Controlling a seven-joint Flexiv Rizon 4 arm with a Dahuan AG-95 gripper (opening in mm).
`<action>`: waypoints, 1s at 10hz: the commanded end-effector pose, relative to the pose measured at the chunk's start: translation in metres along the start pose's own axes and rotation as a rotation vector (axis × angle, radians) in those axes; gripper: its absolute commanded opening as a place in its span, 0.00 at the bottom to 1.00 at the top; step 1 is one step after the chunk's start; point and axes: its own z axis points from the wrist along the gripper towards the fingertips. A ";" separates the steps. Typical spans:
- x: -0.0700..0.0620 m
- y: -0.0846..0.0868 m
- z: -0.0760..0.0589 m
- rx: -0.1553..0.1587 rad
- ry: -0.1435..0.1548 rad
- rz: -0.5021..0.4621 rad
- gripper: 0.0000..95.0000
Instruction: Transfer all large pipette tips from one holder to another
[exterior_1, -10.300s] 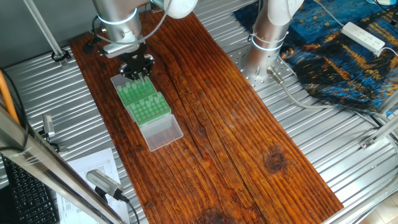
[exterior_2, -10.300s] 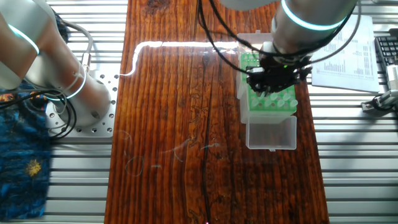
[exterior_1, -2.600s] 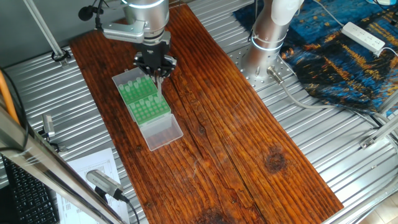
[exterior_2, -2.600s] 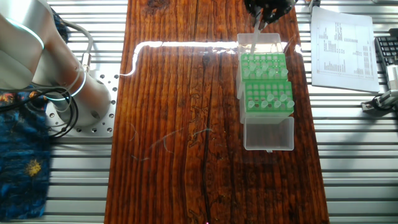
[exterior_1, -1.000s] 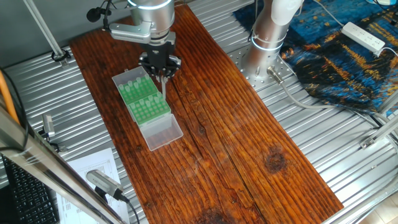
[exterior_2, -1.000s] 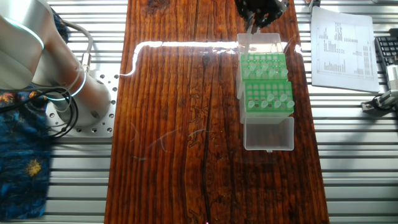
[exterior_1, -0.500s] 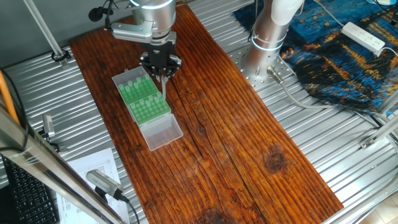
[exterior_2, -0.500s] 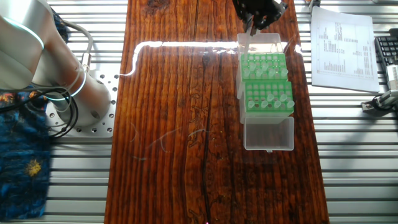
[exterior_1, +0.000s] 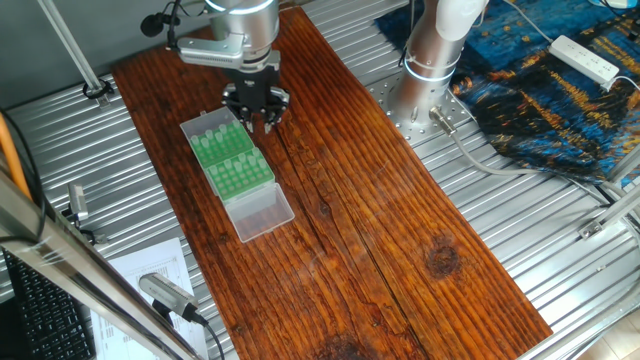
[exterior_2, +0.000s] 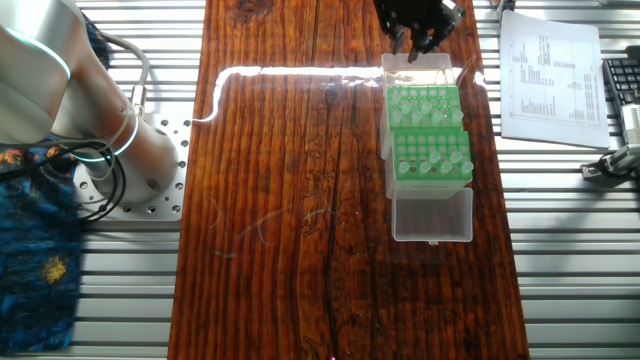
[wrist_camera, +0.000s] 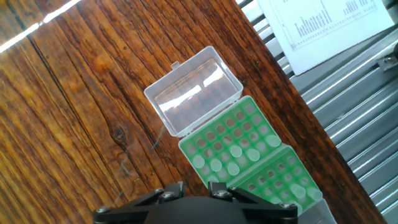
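Two green racks sit end to end on the wooden board. The rack (exterior_2: 432, 160) next to the lower clear lid holds several large pipette tips (wrist_camera: 233, 151), whitish with round tops. The other rack (exterior_2: 425, 100) shows a few tips (exterior_2: 401, 117) too. My gripper (exterior_2: 417, 40) hovers over the far end of the racks, by the upper clear lid (exterior_2: 415, 66). In the hand view the gripper (wrist_camera: 196, 185) has its fingers apart with nothing between them. From the side the gripper (exterior_1: 258, 122) hangs well above the far rack (exterior_1: 222, 148), and no tip hangs from it.
A clear hinged lid (wrist_camera: 194, 99) lies flat beyond the racks. Printed paper (exterior_2: 548, 75) rests on the ribbed metal table to the right of the board. The robot's base (exterior_1: 432, 60) stands at the board's far side. A keyboard (exterior_2: 628, 75) is at the edge.
Half a second ago one translucent tip hung from my shut fingers over the far rack's edge. Now the fingers stand apart and no tip hangs from them.
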 end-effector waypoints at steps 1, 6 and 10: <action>-0.001 -0.008 0.002 0.000 0.009 -0.064 0.20; -0.002 -0.071 0.014 0.000 0.033 -0.331 0.00; 0.014 -0.100 0.032 -0.009 0.010 -0.407 0.00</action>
